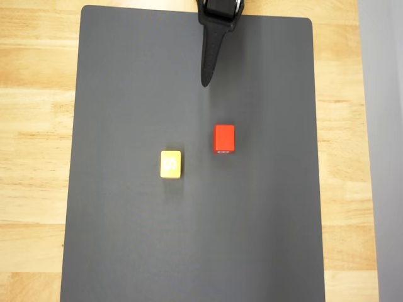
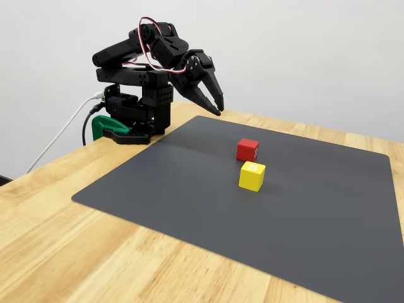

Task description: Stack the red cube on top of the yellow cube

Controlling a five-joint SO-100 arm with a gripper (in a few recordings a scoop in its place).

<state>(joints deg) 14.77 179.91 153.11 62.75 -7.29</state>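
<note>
The red cube (image 1: pixel 224 138) (image 2: pixel 248 149) rests on the dark grey mat, with a small pale mark on one side face. Left of it and slightly nearer the bottom of the overhead view sits the yellow cube (image 1: pixel 170 163) (image 2: pixel 252 175), a faint white mark on its top. The two cubes stand apart, not touching. My black gripper (image 1: pixel 206 80) (image 2: pixel 218 108) hangs shut and holding nothing above the mat's far edge, folded back near the arm's base, well clear of both cubes.
The grey mat (image 1: pixel 126 239) (image 2: pixel 328 240) covers most of a light wooden table (image 1: pixel 31 126) (image 2: pixel 63 252). The arm's base and a green clamp (image 2: pixel 104 126) sit at the table's far left corner in the fixed view.
</note>
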